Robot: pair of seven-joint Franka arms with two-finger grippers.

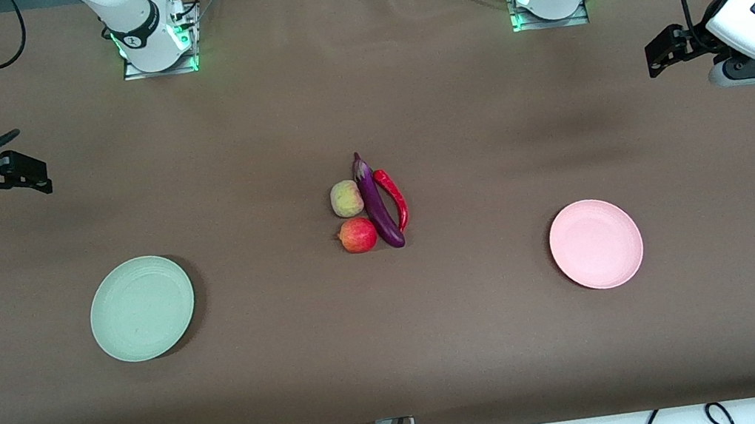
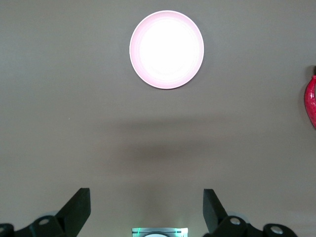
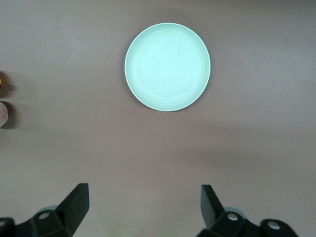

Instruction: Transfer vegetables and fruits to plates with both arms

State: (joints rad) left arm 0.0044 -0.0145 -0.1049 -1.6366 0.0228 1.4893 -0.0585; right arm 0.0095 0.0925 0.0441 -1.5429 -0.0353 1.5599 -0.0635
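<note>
The brown cloth-covered counter (image 1: pixel 487 345) carries four items clustered at its centre. The long slim glossy purple eggplant (image 1: pixel 377 201) lies lengthwise, stem end toward the robot bases. The curved shiny red chili pepper (image 1: pixel 393 197) lies just beside it at 3 o'clock, toward the left arm's end of the counter. The round yellow-green peach with a pink blush (image 1: pixel 346 198) sits against the eggplant at 9 o'clock. The round red apple-like fruit (image 1: pixel 358 235) sits at 6 o'clock from the peach, nearer the front camera, touching the eggplant's lower end.

The pale mint green round shallow plate (image 1: pixel 142 308) lies at 8 o'clock from the cluster, well apart, toward the right arm's end. The pale pink round shallow plate (image 1: pixel 595 244) lies at 4 o'clock, well apart, toward the left arm's end. Both plates hold nothing.

The left claw (image 2: pixel 146 207) hangs over bare counter with its fingers spread apart, gripping nothing. The right claw (image 3: pixel 145 205) hangs over bare counter, fingers likewise spread apart and gripping nothing.
</note>
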